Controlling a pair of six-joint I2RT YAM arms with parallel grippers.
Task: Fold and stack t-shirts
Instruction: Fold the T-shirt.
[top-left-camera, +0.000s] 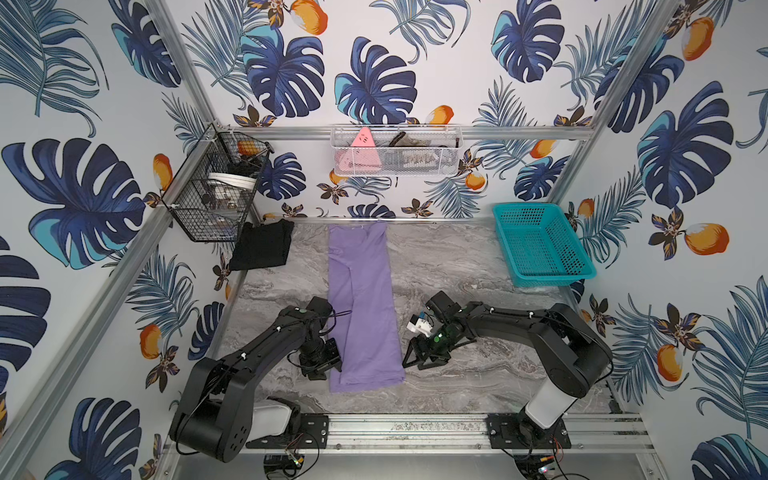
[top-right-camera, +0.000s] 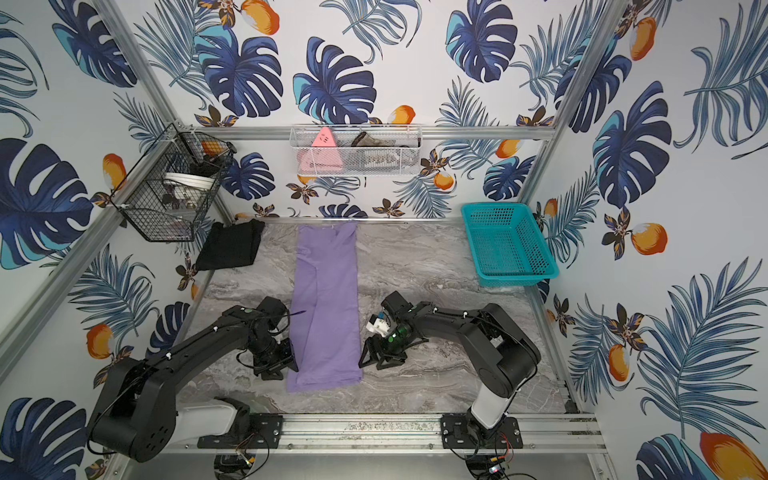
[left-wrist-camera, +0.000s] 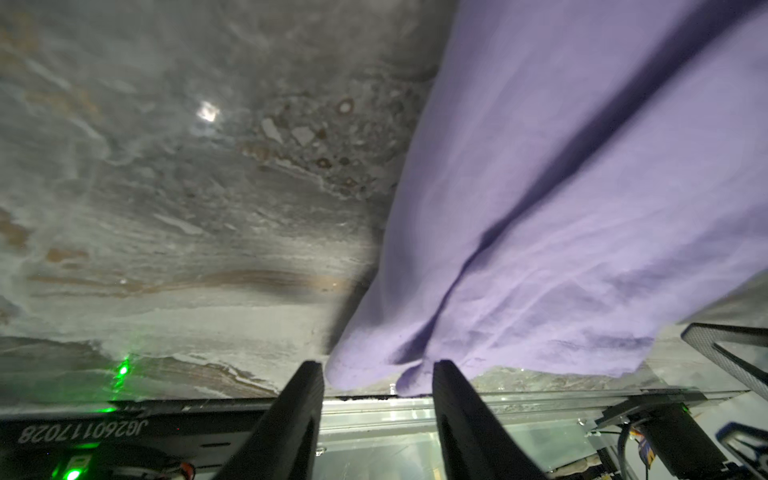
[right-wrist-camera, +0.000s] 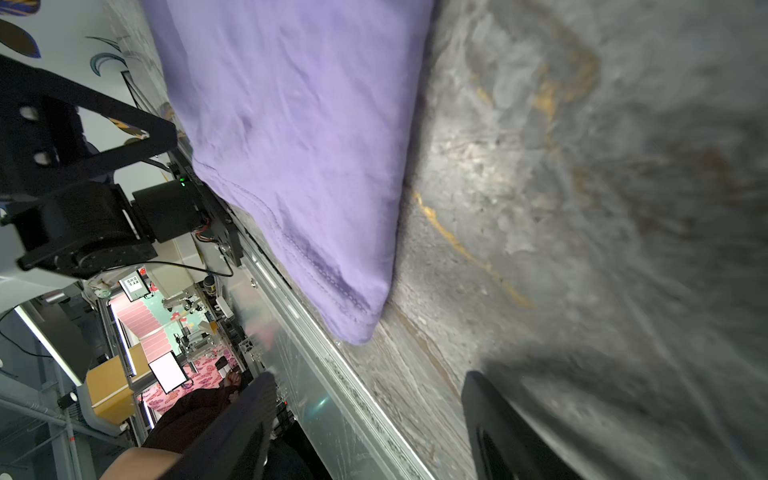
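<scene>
Fingers (left-wrist-camera: 299, 399) of the left gripper (left-wrist-camera: 378, 370) stand parted and clamp nothing. The near corner of the lavender shirt (top-left-camera: 365, 299) lies at their tips; whether it touches them I cannot tell. The shirt is folded into a long narrow strip, flat on the table (top-left-camera: 478, 291), running from the far edge almost to the front rail (top-left-camera: 407, 428). A black folded shirt (top-left-camera: 262, 247) lies in the far left corner, well apart from both grippers.

The table is grey and marble-patterned, with a teal basket (top-left-camera: 540, 245) at its far right corner. Leaf-print wallpaper covers the walls. A black wire basket (top-left-camera: 212, 187) hangs on the left wall, and a white mesh basket (top-left-camera: 395, 149) on the back wall holds a pink triangular item (top-left-camera: 362, 139).

The right gripper (right-wrist-camera: 368, 386) has its fingers (right-wrist-camera: 490, 415) spread wide and empty, low over bare table just beside the strip's right edge near its front end. The left gripper sits just beside the opposite edge.
</scene>
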